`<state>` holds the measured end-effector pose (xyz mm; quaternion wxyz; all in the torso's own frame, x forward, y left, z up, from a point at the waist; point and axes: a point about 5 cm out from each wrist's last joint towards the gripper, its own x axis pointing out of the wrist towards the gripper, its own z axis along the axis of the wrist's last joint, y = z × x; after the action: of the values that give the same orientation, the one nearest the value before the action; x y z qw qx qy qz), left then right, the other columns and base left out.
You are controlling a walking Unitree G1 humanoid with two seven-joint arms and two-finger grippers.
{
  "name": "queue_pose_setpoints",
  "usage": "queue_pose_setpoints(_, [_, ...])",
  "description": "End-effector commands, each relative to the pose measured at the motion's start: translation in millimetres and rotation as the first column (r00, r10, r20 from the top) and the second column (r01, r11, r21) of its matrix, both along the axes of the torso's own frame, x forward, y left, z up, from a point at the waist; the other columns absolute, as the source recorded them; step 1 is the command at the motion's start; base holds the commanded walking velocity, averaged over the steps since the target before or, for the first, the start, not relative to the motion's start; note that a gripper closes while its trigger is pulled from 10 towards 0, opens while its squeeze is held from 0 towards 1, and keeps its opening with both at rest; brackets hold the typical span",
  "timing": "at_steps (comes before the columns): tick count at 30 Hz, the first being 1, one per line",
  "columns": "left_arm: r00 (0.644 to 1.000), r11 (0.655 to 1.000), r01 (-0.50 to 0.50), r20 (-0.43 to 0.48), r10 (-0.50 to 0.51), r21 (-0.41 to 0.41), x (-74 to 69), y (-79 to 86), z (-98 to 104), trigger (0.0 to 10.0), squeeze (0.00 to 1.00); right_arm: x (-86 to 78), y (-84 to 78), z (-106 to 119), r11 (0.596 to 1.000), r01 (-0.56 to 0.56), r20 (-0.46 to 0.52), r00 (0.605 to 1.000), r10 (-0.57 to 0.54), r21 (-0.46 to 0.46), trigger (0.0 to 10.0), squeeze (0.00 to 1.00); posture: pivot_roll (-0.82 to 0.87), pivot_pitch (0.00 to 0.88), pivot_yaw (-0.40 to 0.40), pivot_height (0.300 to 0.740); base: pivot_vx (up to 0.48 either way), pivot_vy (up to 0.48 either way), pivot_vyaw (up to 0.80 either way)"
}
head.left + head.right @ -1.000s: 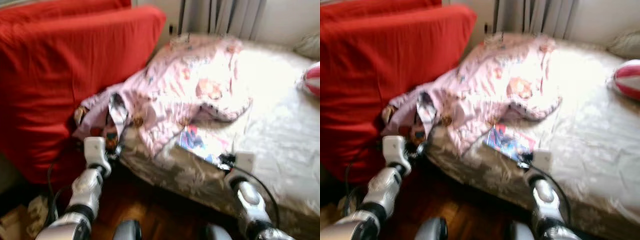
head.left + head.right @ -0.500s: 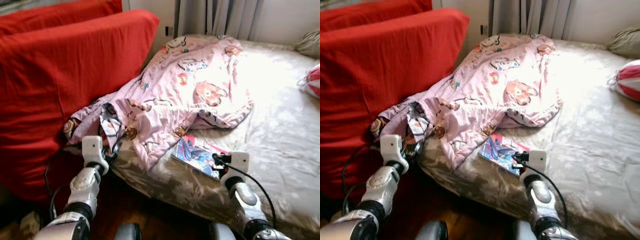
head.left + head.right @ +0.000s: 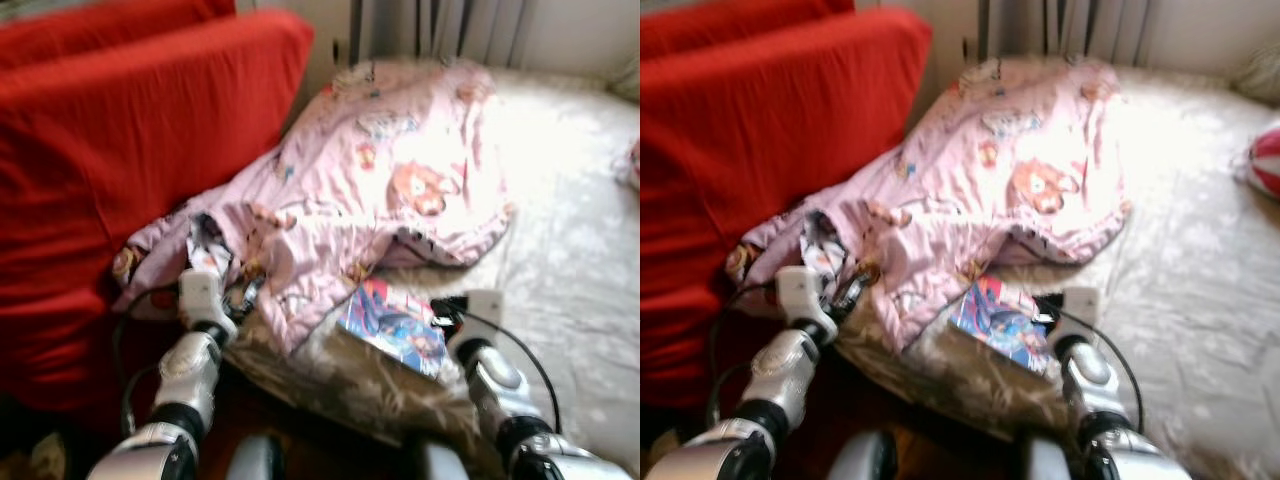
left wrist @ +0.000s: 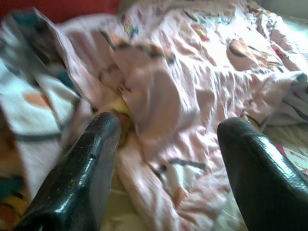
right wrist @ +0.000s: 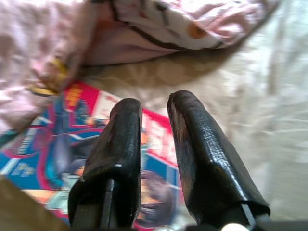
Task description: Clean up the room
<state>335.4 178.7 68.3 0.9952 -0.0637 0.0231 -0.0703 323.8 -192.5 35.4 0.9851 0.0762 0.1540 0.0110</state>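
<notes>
**Obs: both hands at bed edge; comic book nearest right hand**

Scene, head views: bed (image 3: pixel 560 250) with pale patterned cover fills centre and right of frame. Pink cartoon-print blanket (image 3: pixel 400 180) lies crumpled from upper centre down to lower left, spilling toward the red sofa (image 3: pixel 120 150) at left. Comic book (image 3: pixel 392 327) lies flat on the bed at lower centre, just below the blanket's hem, one corner near or under it; cannot tell which.

Left hand (image 4: pixel 163 144): fingers spread wide, nothing between them, aimed at the blanket's bunched lower-left end, close to the fabric.

Right hand (image 5: pixel 154 144): fingers (image 5: pixel 115 144) drawn nearly together with a thin gap, holding nothing. Wrist view puts the tips over the book's cover; contact not resolvable.

Key relation: the book sits just frame-left of the right hand (image 3: pixel 447 312) and is well apart from the left one. Its long axis runs from upper left to lower right in frame, along the bed's edge.

Judgement: right arm is better placed for the book; it would need to spread first, then take the near edge. Frames blurred.
</notes>
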Motion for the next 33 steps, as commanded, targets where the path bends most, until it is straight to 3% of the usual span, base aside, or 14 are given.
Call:
queue_pose_setpoints(1, [1.0,1.0,-0.019,0.004,0.019,0.015,-5.6,10.4,-3,10.0,0.0,-1.5,7.3,-5,1.0,0.004,-0.038,0.999,-0.003,0.027,10.0,0.0,0.09,0.168,0.004,0.599,0.0,0.0,0.0])
queue_pose_setpoints(5, [1.0,0.999,-0.023,0.008,0.023,0.022,-8.9,14.4,-5,10.0,0.0,-1.6,9.6,-7,0.999,-0.002,-0.062,0.998,0.004,0.034,10.0,0.0,0.1,0.204,0.003,0.599,0.0,0.0,0.0])
queue_pose_setpoints(6, [1.0,0.999,-0.023,0.012,0.022,0.022,-9.5,15.1,-4,10.0,0.0,-2.5,9.4,-8,0.999,0.002,-0.07,0.998,0.001,0.041,10.0,0.27,0.1,0.221,0.004,0.599,0.0,0.0,0.0])
queue_pose_setpoints(7, [1.0,1.0,-0.022,0.015,0.022,0.022,-8.7,15.4,-3,10.0,0.0,-3.1,8.4,-10,0.999,0.015,-0.083,0.996,-0.012,0.046,10.0,1.0,0.11,0.232,0.004,0.599,0.0,0.0,0.0])
queue_pose_setpoints(13, [1.0,1.0,-0.008,0.011,0.008,0.025,-12.1,13.4,-5,10.0,0.0,-8.8,3.1,-17,0.995,0.075,-0.129,0.989,-0.066,0.066,10.0,1.0,0.13,0.292,0.0,0.599,0.0,0.0,0.0])
queue_pose_setpoints(18, [1.0,1.0,-0.02,-0.003,0.02,0.02,-23.9,13.7,-16,10.0,0.0,-3.7,-10.4,-5,0.982,0.176,-0.044,0.984,-0.173,0.07,10.0,1.0,0.13,0.322,0.0,0.599,0.0,0.0,0.0])
queue_pose_setpoints(22, [1.0,1.0,-0.021,-0.011,0.021,0.015,-31.3,12.3,-21,10.0,0.0,-1.7,-10.5,2,0.983,0.158,0.045,0.986,-0.163,0.091,10.0,1.0,0.12,0.324,0.003,0.599,0.0,0.0,0.0])
queue_pose_setpoints(33, [0.999,1.0,-0.027,-0.022,0.027,0.014,-36.3,11.7,-24,10.0,0.0,-13.3,-9.9,-2,0.984,0.132,0.104,0.984,-0.144,0.119,10.0,1.0,0.1,0.306,-0.007,0.599,0.0,0.0,0.0])
